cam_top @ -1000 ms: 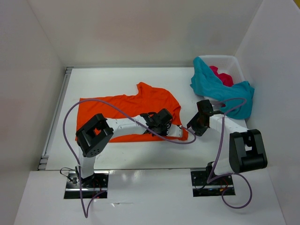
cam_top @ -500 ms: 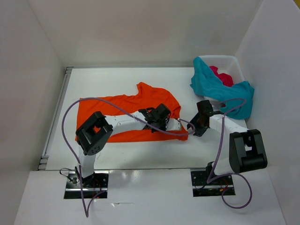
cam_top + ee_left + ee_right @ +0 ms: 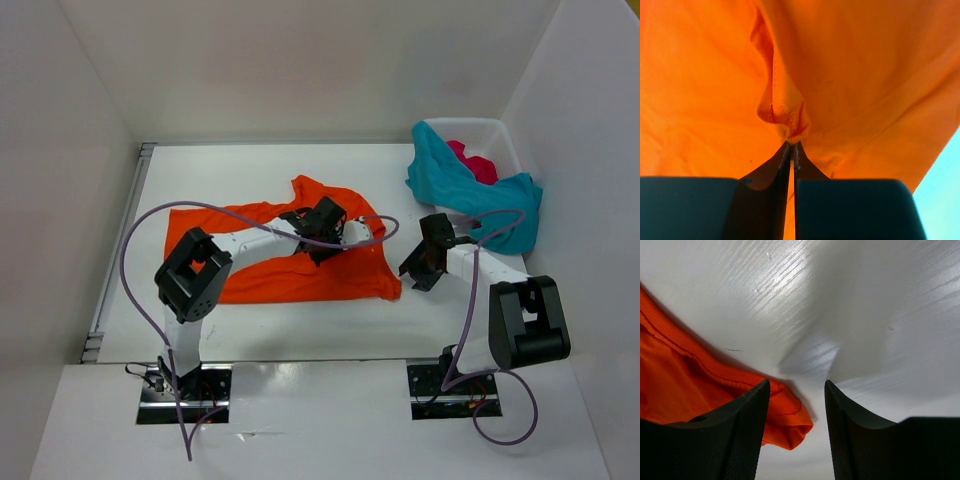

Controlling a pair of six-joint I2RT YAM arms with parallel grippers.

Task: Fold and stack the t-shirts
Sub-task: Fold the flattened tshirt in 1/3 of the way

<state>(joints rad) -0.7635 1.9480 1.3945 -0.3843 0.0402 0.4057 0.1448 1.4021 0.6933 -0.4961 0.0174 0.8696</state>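
One shirt is being worked: the orange shirt (image 3: 260,282) lies spread, already folded in half lengthwise, across the middle of the table (image 3: 260,165). The left end effector (image 3: 792,148) is pinched tight on a small bunch of its stitched edge. A second ago that end effector sat low over the near right part of the shirt. It has since travelled toward the far side, to about mid-shirt, taking the pinched cloth with it, and the near hem and right corner now show uncovered. I judge this to be the start of a fold or a straightening pull, with none of the stacking begun.

The right end effector (image 3: 796,385) hangs just off the shirt's near right corner. Its jaws are partly apart with nothing between them, and it has barely shifted. It looks placed to take that corner, which may creep if the left arm pulls on.

Farther right, the teal shirt (image 3: 450,185) drapes over the rim of the basket (image 3: 505,140), and the pink-red shirt (image 3: 478,165) is bundled inside. Both are untouched.
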